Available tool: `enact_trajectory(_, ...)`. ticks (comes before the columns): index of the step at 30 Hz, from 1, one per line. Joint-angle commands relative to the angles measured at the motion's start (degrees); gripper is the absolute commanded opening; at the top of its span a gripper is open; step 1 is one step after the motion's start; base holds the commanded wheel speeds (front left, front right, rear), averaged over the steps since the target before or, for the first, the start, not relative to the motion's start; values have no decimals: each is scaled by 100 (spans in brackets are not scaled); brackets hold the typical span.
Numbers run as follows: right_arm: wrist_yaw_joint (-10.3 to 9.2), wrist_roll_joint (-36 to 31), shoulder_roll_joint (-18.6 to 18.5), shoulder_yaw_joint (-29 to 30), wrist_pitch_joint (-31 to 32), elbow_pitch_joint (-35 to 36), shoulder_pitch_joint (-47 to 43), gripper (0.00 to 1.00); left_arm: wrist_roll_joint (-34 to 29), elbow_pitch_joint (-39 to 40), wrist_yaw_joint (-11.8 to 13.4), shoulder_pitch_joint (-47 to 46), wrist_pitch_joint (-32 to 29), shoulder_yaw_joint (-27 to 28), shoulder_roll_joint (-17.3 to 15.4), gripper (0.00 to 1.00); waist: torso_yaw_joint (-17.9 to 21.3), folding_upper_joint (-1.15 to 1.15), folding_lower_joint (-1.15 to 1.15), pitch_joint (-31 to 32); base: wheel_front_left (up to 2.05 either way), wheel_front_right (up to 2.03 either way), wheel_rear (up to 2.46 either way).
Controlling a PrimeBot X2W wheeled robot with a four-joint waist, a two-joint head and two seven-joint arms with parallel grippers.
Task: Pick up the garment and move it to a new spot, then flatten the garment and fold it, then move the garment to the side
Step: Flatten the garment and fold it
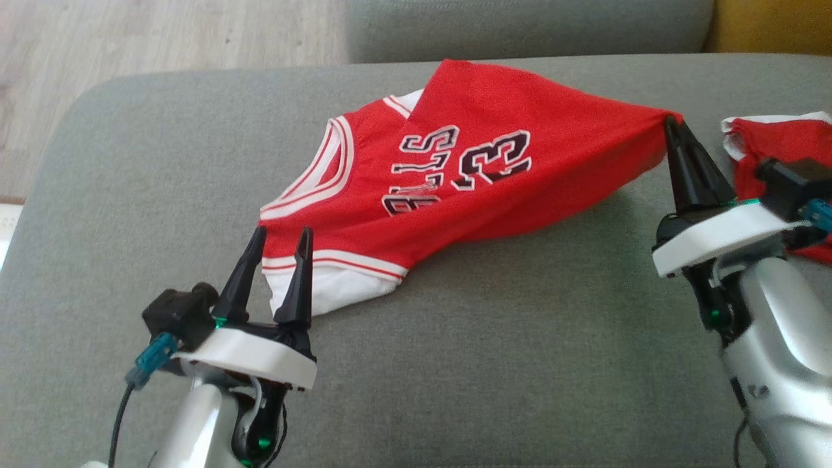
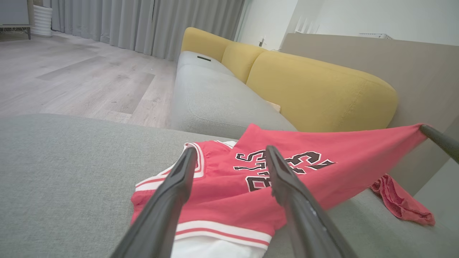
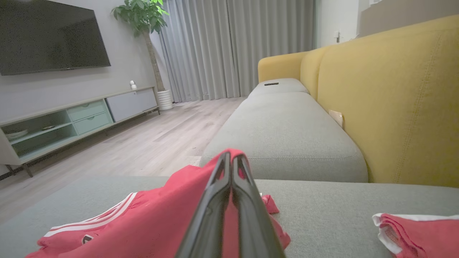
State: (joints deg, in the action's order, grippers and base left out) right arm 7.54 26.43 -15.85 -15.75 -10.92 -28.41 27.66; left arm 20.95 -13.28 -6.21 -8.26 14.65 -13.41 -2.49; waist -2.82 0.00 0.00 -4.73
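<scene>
— Right end effector [image 1: 670,125] is pressed together on one corner of the red sleeveless basketball jersey with white trim [image 1: 481,195], holding that corner up off the grey fabric sofa cushion [image 1: 487,364].
— And the left end effector [image 1: 282,234]?
— Fingers spread at the jersey's white-banded near edge, gripping nothing.
— So, progress?
— Early, I'd say. The jersey lies rumpled on the cushion. Flattening, folding and moving it aside all look undone.

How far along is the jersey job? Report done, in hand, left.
Done: nothing visibly finished; the jersey lies rumpled on the cushion. In hand: the right end effector is shut on one corner, held raised; the left end effector is open at the white-trimmed edge. Left: flattening, folding, moving aside.
</scene>
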Motion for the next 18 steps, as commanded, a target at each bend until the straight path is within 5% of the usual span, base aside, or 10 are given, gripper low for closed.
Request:
enact_trajectory(1, -5, -62, -102, 14, 119, 463, 13, 0, 50, 221, 34, -157, 35, 220, -39, 100, 68, 0, 0, 74, 0, 0, 0)
enact_trajectory(9, -5, -552, -239, 456, 1174, 1798, -327, 0, 92, 279, 24, -245, 35, 83, -39, 100, -173, 0, 0, -152, 0, 0, 0)
enact_trajectory(18, -5, -1153, -169, 720, 1857, 866, 152, 0, 118, 205, 1, -438, 35, -52, -39, 100, -592, 0, 0, -430, 0, 0, 0)
